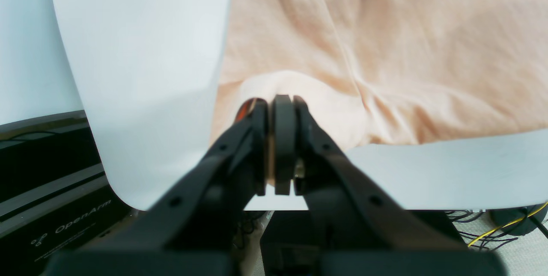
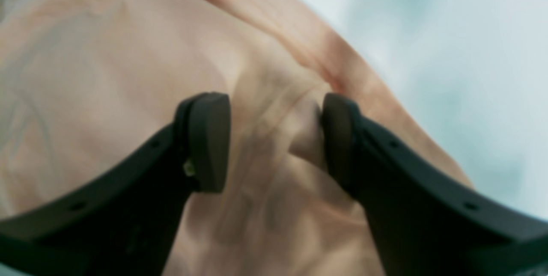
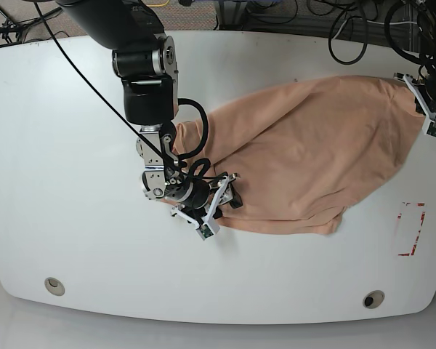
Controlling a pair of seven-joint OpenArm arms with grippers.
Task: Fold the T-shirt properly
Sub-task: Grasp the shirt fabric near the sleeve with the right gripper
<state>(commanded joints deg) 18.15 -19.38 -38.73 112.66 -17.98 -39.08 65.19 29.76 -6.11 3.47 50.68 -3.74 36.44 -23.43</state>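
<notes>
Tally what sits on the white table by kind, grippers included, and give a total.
T-shirt: 1, peach-pink, spread out and wrinkled
Grippers: 2, the left gripper shut on the T-shirt's edge, the right gripper open around a fold of cloth
Red rectangle marking on the table: 1
Total: 4

A white table (image 3: 73, 218) with rounded corners carries a red rectangular marking (image 3: 410, 229) near its right edge. Black cables (image 3: 349, 22) lie on the floor behind it.
</notes>
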